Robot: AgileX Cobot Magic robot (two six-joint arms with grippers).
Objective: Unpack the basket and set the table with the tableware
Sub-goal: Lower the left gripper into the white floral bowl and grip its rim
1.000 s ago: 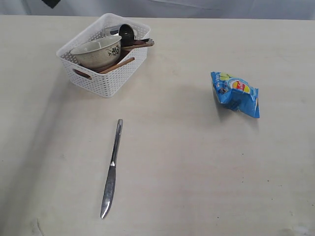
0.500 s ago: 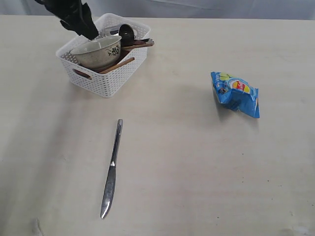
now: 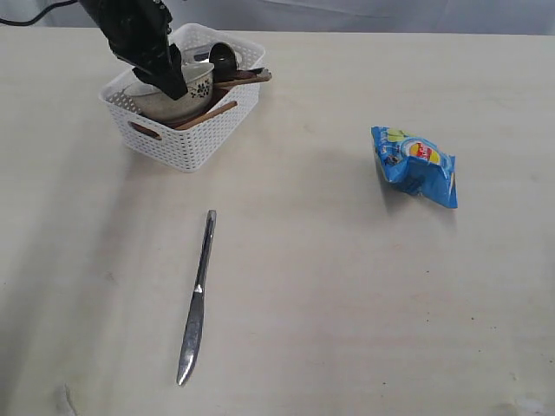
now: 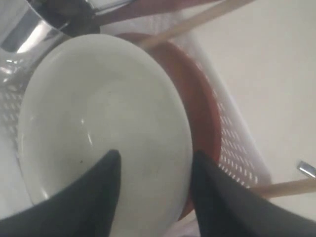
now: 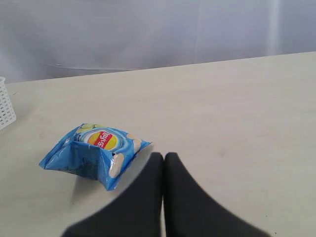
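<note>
The basket (image 3: 195, 143) is sitting at the far left of the table (image 3: 347, 303). The bowl (image 3: 196, 102) is sitting inside it, on top of a brown saucer (image 4: 200, 98). A chopstick (image 3: 217, 111) is poking out from under the bowl. A dark spoon (image 3: 223, 57) is leaning at the back of the basket.

The left claw (image 4: 155, 155) is reaching down into the basket. Its jaws are partly open. One finger (image 4: 96, 197) is hanging inside the bowl and the other is hanging outside it, over the saucer, so the rim is sitting between them. It is hard to tell if they are touching the rim.

The knife (image 3: 198, 299) is lying flat on the table, well apart from the basket and nearer the front.

A blue bag (image 3: 414, 165) is lying on the right side. The right claw (image 5: 164, 155) is held well away from the bag, with its jaws pressed together and nothing in them.
</note>
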